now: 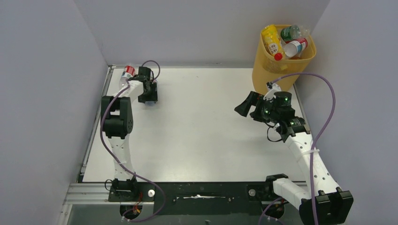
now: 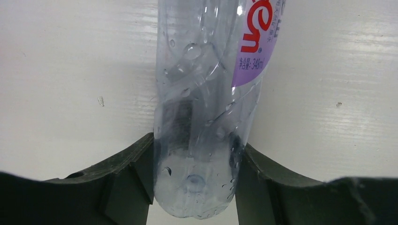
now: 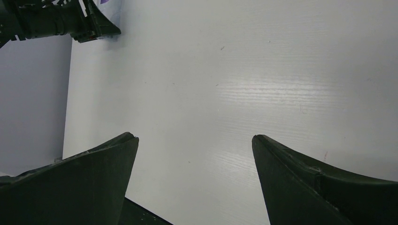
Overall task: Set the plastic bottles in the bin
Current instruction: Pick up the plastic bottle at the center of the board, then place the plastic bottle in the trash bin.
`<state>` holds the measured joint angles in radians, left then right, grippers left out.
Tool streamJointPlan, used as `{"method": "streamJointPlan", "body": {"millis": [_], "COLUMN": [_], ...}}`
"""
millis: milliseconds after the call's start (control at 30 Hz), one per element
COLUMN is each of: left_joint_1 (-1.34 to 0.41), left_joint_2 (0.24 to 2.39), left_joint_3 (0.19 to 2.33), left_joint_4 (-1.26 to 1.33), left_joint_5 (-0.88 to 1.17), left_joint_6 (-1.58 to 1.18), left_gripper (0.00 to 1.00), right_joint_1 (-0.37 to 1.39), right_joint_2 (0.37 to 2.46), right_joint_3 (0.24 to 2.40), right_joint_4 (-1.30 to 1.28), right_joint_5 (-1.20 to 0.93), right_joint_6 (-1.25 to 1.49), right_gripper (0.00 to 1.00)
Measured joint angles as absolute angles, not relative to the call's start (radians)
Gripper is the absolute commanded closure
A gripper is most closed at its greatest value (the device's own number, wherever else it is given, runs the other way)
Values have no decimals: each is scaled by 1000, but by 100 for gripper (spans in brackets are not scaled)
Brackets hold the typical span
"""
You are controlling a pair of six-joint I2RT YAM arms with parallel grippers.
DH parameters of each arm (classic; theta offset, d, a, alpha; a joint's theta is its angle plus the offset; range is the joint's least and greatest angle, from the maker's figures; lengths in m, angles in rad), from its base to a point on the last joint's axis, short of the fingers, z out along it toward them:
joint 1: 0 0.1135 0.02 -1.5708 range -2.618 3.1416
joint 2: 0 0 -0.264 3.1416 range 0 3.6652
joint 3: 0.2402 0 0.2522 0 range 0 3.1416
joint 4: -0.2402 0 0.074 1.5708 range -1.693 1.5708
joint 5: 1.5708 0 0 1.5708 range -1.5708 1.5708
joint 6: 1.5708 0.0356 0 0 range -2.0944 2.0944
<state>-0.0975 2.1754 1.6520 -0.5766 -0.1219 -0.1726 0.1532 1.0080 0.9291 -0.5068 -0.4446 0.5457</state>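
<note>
A clear plastic bottle (image 1: 126, 73) with a red and purple label lies on the white table in the far left corner. In the left wrist view this bottle (image 2: 206, 84) sits base-first between my fingers. My left gripper (image 2: 198, 143) presses both its sides; in the top view the left gripper (image 1: 133, 79) is at that corner. The yellow-orange bin (image 1: 277, 70) stands at the far right and holds several bottles, among them a yellow one (image 1: 272, 40) and a red-labelled one (image 1: 296, 47). My right gripper (image 1: 244, 107) is open and empty over bare table, left of the bin; it also shows in the right wrist view (image 3: 195, 138).
Grey walls close in the table on the left, back and right. A metal rail (image 1: 96, 126) runs along the table's left edge. The left arm (image 3: 56, 21) shows at the top left of the right wrist view. A purple cable (image 1: 324, 122) loops beside the right arm.
</note>
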Motion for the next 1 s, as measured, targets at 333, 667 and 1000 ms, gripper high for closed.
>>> {"method": "streamJointPlan", "body": {"millis": [333,667,1000], "left_joint_1": [-111,-271,-482], "left_joint_2": [2130,1800,1568], "left_joint_3": [1624,1510,1327], "left_joint_4": [-583,-613,-573], "left_joint_5": [-63,179,511], "left_joint_6": [-212,-229,-305], "left_gripper": [56,56,55], "right_joint_1": [192,198,206], "right_joint_2": [991,988,1091], "right_joint_3": [929,934,1073], "right_joint_4": [-487,-487,-411], "right_joint_5": [-408,-380,-402], "right_joint_6": [600,619,688], "right_gripper": [2,2,2]}}
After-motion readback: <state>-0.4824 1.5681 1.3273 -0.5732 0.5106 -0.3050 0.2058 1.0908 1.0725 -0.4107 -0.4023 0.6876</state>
